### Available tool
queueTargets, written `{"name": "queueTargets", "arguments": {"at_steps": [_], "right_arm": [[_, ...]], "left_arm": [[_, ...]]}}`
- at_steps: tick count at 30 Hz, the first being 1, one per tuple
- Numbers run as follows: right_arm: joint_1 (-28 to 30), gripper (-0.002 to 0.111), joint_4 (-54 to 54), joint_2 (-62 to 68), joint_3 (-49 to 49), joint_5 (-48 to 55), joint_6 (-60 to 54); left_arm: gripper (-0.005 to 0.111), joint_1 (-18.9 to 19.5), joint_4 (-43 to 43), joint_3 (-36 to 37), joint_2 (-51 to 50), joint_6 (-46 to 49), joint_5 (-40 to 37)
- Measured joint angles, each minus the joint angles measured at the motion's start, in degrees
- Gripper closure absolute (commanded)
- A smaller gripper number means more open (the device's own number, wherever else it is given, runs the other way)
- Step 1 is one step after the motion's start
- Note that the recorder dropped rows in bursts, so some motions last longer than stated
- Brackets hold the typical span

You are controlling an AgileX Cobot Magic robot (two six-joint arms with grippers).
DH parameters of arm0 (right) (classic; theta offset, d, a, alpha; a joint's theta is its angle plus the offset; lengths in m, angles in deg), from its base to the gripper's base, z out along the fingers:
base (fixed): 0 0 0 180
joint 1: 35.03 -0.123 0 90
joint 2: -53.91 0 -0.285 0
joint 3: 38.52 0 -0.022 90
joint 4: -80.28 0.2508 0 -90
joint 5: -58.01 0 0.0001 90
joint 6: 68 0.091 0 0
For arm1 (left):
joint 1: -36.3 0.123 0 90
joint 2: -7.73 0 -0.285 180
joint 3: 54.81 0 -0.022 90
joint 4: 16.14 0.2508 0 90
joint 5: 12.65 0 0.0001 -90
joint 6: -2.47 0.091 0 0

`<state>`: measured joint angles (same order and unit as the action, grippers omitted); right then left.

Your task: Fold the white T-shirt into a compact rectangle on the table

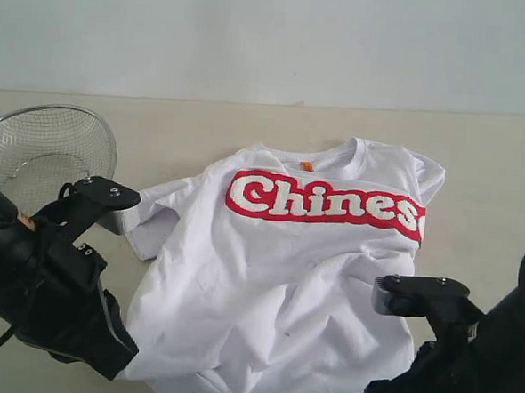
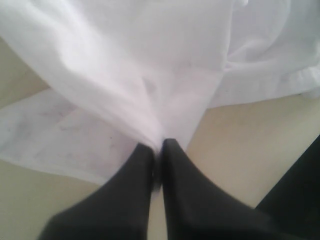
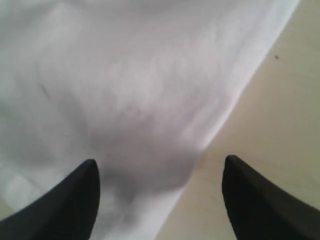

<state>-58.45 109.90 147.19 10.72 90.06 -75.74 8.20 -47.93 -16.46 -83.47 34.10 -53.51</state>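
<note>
Tabletop comes largest: one wide, pale beige table (image 1: 496, 175) carries everything. One white T-shirt (image 1: 275, 286) lies rumpled across its middle, chest up and collar toward the far edge, with its red-and-white lettering (image 1: 324, 202) reading "Chines" before a fold cuts it off. Two black arms flank the shirt at the near edge, one on each side. The left gripper (image 2: 159, 150) is clamped tight on a pinch of the shirt's fabric. The right gripper (image 3: 160, 161) stands wide apart and holds nothing, one finger over cloth and the other over bare table. One round wire-mesh basket (image 1: 47, 152) sits at the far left, near the sleeve but apart from it. One small orange tag (image 1: 306, 166) shows at the collar.
</note>
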Motion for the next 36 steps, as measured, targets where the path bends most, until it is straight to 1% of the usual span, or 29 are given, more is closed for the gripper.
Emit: {"name": "queueTargets", "arguments": {"at_steps": [4, 16, 18, 20, 23, 25, 30, 36], "right_arm": [[0.00, 0.046, 3.93, 0.00, 0.00, -2.03, -3.20], [0.00, 0.046, 5.17, 1.51, 2.26, -6.30, -3.99], [0.00, 0.048, 6.22, 1.55, 2.26, -6.57, -4.76], [0.00, 0.059, 6.95, 1.65, 2.26, -7.07, -5.51], [0.00, 0.091, 7.18, 2.14, 2.26, -8.44, -5.84], [0.00, 0.108, 7.18, 2.50, 2.50, -9.37, -5.84], [0.00, 0.108, 7.30, 2.61, 2.76, -11.96, -6.10], [0.00, 0.108, 7.30, 0.88, 2.85, -11.20, -6.19]], "left_arm": [[0.102, 0.00, 0.00, 0.00, 0.00, 0.00, 0.00], [0.102, 0.00, 0.00, 0.00, 0.00, 0.00, 0.00], [0.102, 0.00, 0.00, 0.00, 0.00, 0.00, 0.00], [0.102, 0.00, 0.00, 0.00, 0.00, 0.00, 0.00], [0.102, 0.00, 0.00, 0.00, 0.00, 0.00, 0.00], [0.102, 0.00, 0.00, 0.00, 0.00, 0.00, 0.00], [0.102, 0.00, 0.00, 0.00, 0.00, -0.11, 0.00], [0.102, 0.00, 0.00, 0.00, 0.00, -0.33, -0.76]]}}
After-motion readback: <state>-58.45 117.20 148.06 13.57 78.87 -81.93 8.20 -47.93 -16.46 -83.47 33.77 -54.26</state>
